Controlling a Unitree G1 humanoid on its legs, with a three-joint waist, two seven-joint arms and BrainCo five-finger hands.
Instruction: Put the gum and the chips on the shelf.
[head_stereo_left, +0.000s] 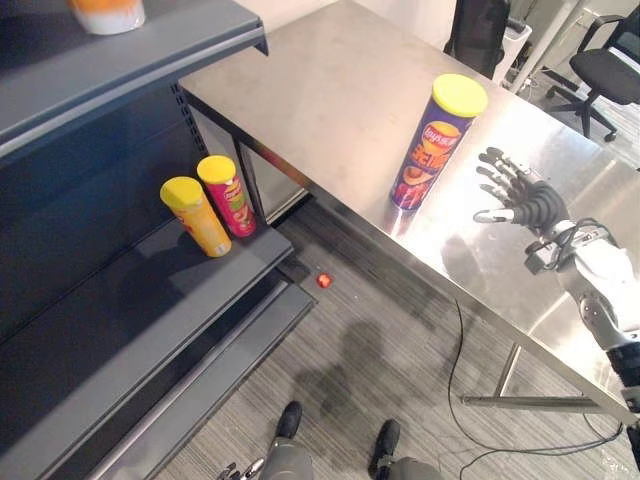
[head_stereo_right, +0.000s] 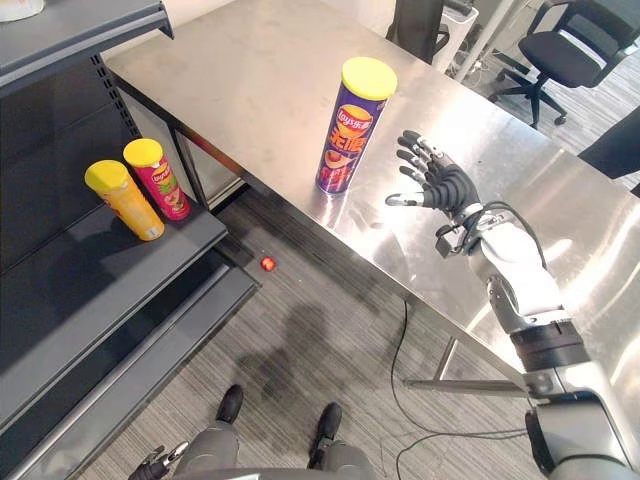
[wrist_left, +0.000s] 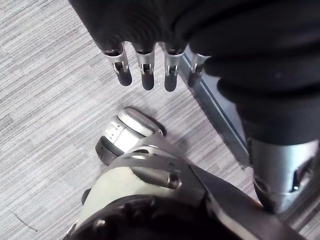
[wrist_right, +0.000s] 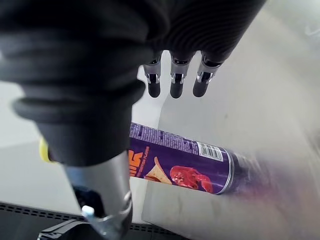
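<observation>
The tall purple chips tube with a yellow lid (head_stereo_left: 432, 150) stands upright on the steel surface (head_stereo_left: 320, 90), just beside the right hand (head_stereo_left: 515, 195), whose fingers are spread wide and empty. The tube looks light, stiff, smooth-walled and easily toppled, so a wrap around mid-body should suit.

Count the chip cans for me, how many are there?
3. A purple can stands on the steel table; a yellow can and a pink can stand side by side on the shelf. Others may be hidden.
</observation>
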